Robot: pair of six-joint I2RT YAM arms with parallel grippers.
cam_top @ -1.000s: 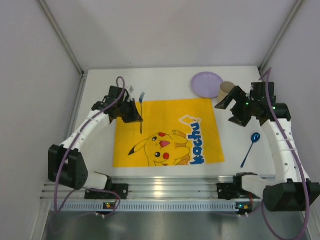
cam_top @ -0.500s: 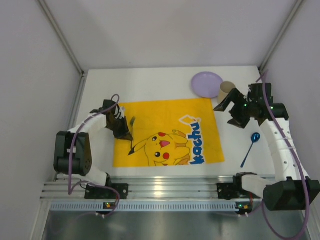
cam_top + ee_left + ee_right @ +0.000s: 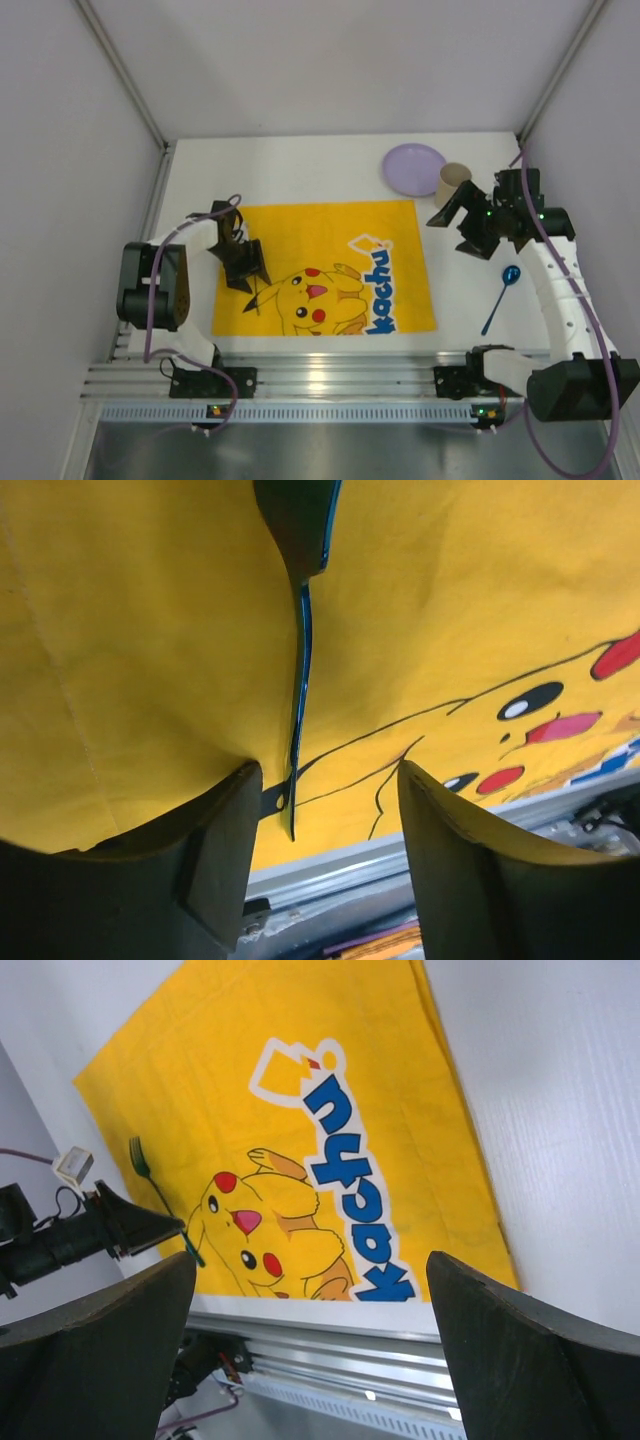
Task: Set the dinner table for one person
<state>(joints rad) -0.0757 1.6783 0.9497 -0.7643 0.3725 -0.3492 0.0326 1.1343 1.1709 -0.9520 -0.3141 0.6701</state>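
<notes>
A dark blue fork (image 3: 300,660) lies flat on the yellow Pikachu mat (image 3: 330,265), near its left edge, and also shows in the right wrist view as the fork (image 3: 160,1200). My left gripper (image 3: 245,265) hangs just above it, open, its jaws (image 3: 330,780) straddling the handle end without touching. The mat lies on the white dinner table (image 3: 300,165). My right gripper (image 3: 455,228) is open and empty over the mat's right edge, beside a tan cup (image 3: 452,180). A purple plate (image 3: 414,168) and a blue spoon (image 3: 500,295) rest on the table's right side.
A ribbed aluminium rail (image 3: 320,375) runs along the near edge with both arm bases on it. Grey walls close in the table at left, right and back. The left arm is folded tight near the left edge.
The left gripper carried the fork from the mat's far left corner nearer, then opened and left it on the mat. The mat slid slightly left. The right arm barely moved.
</notes>
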